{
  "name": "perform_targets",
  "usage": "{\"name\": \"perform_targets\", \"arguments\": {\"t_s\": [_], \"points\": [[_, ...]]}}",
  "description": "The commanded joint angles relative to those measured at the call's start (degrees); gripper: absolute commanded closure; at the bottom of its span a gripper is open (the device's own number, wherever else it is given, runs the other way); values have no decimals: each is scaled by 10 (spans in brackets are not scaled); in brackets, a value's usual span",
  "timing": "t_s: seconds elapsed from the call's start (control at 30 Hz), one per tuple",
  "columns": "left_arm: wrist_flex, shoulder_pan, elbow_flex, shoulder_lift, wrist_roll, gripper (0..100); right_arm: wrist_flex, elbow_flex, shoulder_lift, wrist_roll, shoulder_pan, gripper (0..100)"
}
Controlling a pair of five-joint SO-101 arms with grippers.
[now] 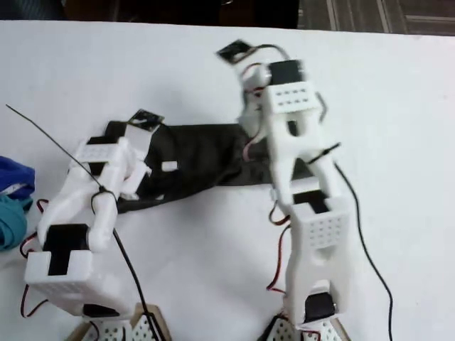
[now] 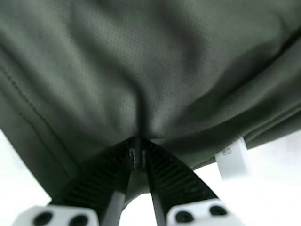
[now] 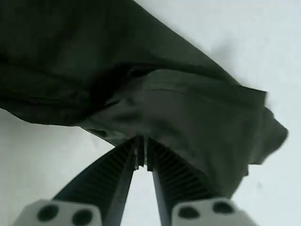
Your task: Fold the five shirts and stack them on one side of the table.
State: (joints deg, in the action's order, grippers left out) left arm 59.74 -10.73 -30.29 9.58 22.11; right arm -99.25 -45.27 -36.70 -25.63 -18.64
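High view: dark shirt (image 1: 192, 160) lies bunched at the centre of the desk (image 1: 398, 106), between both arms. Left fingers (image 2: 103, 175) are closed, pinching its hem beside the white tag (image 2: 233, 160), at the shirt's 9 o'clock end. Right fingers (image 3: 110, 172) are closed but empty, over a folded edge. Risk, my judgement: the left pinch sits at the very tips, so an uneven pull could slip it free and leave a crooked fold. Containers: blue and teal cloth (image 1: 13, 202) lies loose on the desk at 9 o'clock, in no bin.
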Motion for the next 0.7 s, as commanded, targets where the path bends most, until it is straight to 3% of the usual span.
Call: {"name": "perform_targets", "arguments": {"t_s": [0.0, 0.5, 0.67], "points": [[-9, -21, -3, 4, -2, 976, 0, -11, -7, 14, -39, 979], [-9, -21, -3, 4, -2, 976, -7, -5, -91, 18, -66, 979], [-9, -22, -3, 4, -2, 976, -13, 57, -85, 13, -69, 979]]}}
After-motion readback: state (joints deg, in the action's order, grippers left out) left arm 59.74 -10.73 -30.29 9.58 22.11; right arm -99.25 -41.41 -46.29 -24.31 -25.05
